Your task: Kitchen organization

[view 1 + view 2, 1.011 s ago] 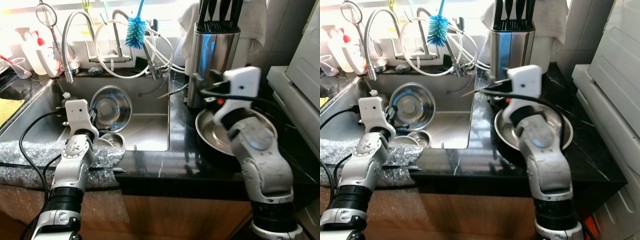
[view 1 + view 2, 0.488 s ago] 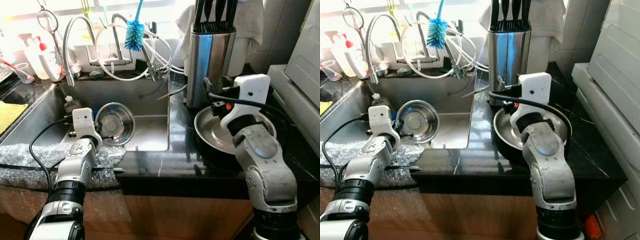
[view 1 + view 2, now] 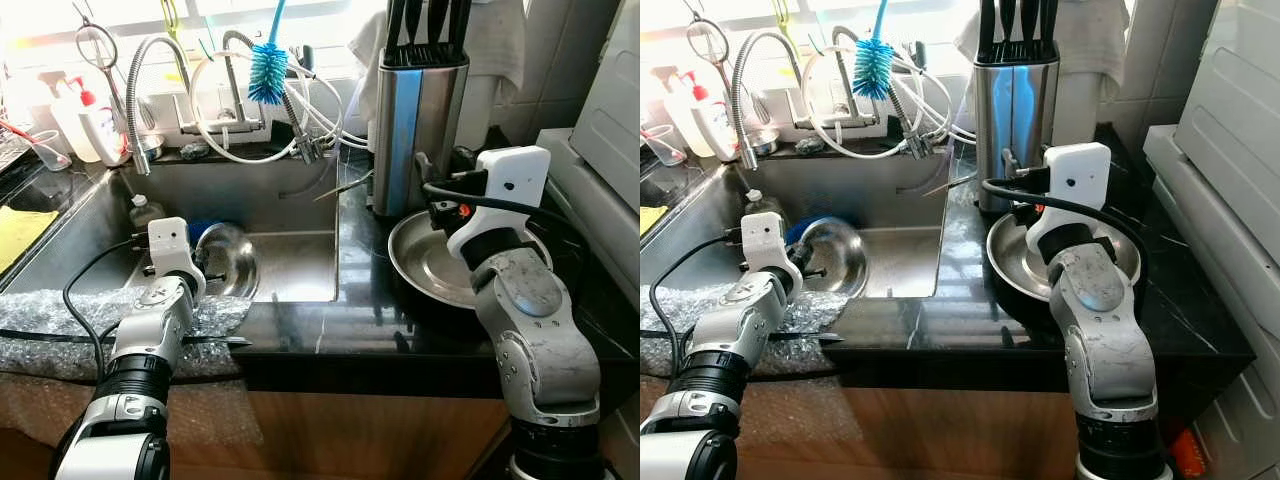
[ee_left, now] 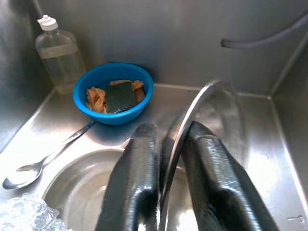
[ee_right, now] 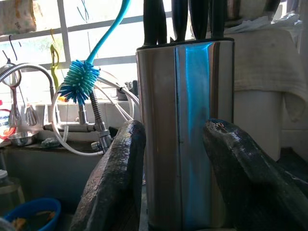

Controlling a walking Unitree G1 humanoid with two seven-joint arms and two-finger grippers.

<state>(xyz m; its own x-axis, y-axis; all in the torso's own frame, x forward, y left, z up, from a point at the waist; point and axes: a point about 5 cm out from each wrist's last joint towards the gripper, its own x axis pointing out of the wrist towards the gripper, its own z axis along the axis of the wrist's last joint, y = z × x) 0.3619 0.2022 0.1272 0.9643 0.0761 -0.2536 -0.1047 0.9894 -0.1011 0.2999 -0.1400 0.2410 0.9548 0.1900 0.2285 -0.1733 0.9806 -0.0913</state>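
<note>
- Two black fingers of the left gripper (image 4: 166, 187) are seen clamped on the thin rim of a steel bowl (image 3: 232, 266), which is held tilted on edge inside the sink (image 3: 290, 262).
- A blue bowl (image 4: 113, 91) with a green sponge (image 4: 120, 96) is set near the sink's back wall, beside a clear bottle (image 4: 61, 58); a spoon (image 4: 45, 160) lies flat close by.
- The right gripper (image 5: 175, 168) is held with fingers apart above a steel pan (image 3: 1012, 262) on the black counter (image 3: 960, 310), facing a steel knife block (image 5: 185, 130).
</note>
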